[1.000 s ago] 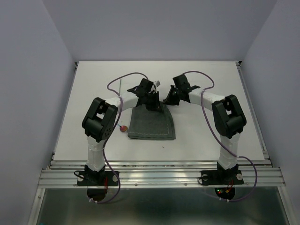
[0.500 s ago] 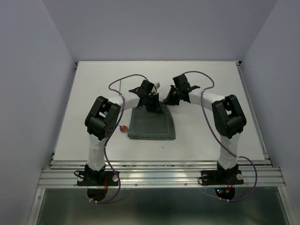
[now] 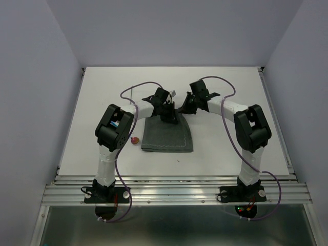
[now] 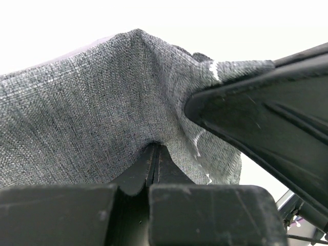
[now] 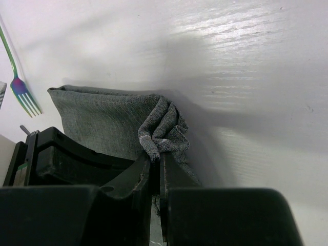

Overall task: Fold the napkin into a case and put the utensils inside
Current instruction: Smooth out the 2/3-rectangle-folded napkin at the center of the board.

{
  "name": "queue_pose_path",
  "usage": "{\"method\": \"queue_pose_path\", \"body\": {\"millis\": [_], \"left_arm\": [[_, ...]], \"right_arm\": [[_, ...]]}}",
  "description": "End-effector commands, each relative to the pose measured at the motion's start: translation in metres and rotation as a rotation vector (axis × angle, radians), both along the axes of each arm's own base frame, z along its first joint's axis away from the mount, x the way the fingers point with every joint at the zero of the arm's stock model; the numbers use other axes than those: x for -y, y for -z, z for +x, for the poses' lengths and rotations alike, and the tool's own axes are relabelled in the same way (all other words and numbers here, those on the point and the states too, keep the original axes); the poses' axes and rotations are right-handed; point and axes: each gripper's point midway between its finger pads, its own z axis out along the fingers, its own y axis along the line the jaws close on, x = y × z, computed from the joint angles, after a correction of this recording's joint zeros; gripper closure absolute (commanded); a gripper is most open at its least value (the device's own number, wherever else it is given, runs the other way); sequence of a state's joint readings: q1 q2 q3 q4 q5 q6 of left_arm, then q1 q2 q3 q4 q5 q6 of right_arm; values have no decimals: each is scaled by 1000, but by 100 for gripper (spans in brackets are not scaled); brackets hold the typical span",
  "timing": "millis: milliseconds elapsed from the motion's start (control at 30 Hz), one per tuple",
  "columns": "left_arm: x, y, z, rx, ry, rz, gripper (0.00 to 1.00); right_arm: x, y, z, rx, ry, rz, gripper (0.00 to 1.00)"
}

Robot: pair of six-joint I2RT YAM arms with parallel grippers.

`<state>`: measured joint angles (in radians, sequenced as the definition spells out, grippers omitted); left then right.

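The left gripper's shut tips press on the napkin and the right gripper (image 5: 156, 160) clamps its edge. Best to keep the cloth between them taut.

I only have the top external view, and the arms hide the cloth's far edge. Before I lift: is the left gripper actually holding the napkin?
Observer: No. The left wrist view shows the left gripper shut, its tips only pressing on the napkin.
Operator: And the right?
Observer: The right gripper is shut on a bunched corner of it.
Operator: Anything near that corner?
Observer: A fork with a purplish neck lies on the table beyond the cloth, apart from it.
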<state>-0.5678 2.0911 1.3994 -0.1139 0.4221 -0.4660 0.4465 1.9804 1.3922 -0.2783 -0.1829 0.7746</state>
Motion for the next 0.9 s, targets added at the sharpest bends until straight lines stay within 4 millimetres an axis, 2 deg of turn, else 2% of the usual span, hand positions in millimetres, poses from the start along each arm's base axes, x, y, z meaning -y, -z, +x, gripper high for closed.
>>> {"method": "queue_pose_path", "body": {"millis": [0,200,667,867], "left_arm": [[-5,19,-3,-18,0,37,100],[-3,21,-2,-20,3,30,100],[0,25,0,-23,7,28,100],[1,24,1,-20,10,23,100]], "right_arm": [[-6,-29,0,53,-27,36,99],[-10,-29,3,36,-12,57,99],[-14,-14,17,-26,82,71,99],[-22,-6,23,-53,110,79,99]]}}
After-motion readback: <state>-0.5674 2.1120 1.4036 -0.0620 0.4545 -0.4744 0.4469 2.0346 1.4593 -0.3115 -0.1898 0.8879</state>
